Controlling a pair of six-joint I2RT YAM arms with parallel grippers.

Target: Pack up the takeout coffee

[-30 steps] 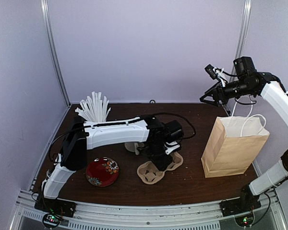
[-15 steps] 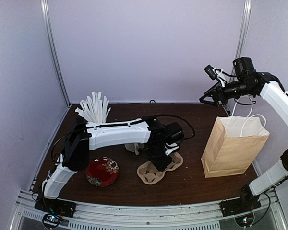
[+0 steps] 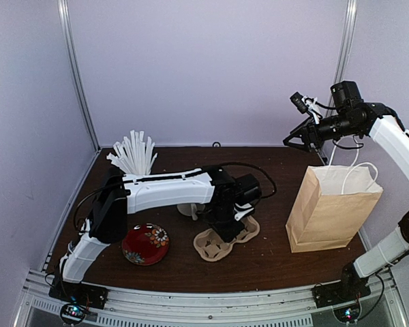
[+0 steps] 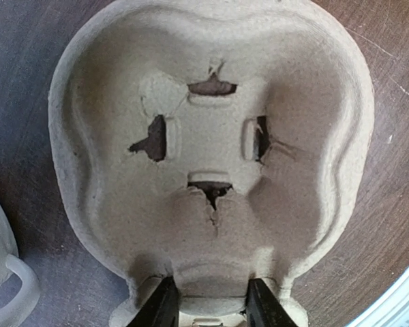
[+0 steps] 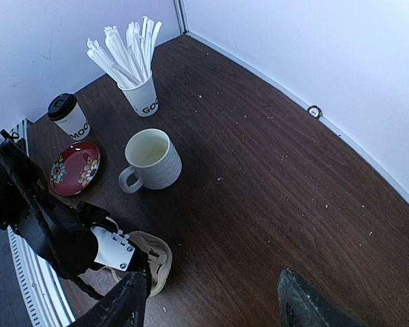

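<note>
The takeout coffee [image 5: 69, 116], a white lettered cup with a black lid, stands at the table's left edge beside a red dish [image 5: 75, 168]; the left arm hides it in the top view. My left gripper [image 4: 210, 303] is down on a moulded cardboard cup carrier [image 4: 211, 136], its two black fingers pressed against either side of the carrier's middle ridge. From above, the left gripper [image 3: 225, 228] covers part of the carrier [image 3: 215, 246]. My right gripper [image 3: 291, 142] hangs high above the table's back right, open and empty. A brown paper bag [image 3: 330, 208] stands open at the right.
A paper cup full of white straws [image 3: 133, 155] stands at the back left. A white ribbed mug [image 5: 152, 158] sits just behind the carrier, its handle showing in the left wrist view [image 4: 20, 289]. The red flowered dish [image 3: 145, 244] lies left of the carrier.
The left wrist has settled slightly lower over the carrier. The right arm, the bag and the other things have not moved.
</note>
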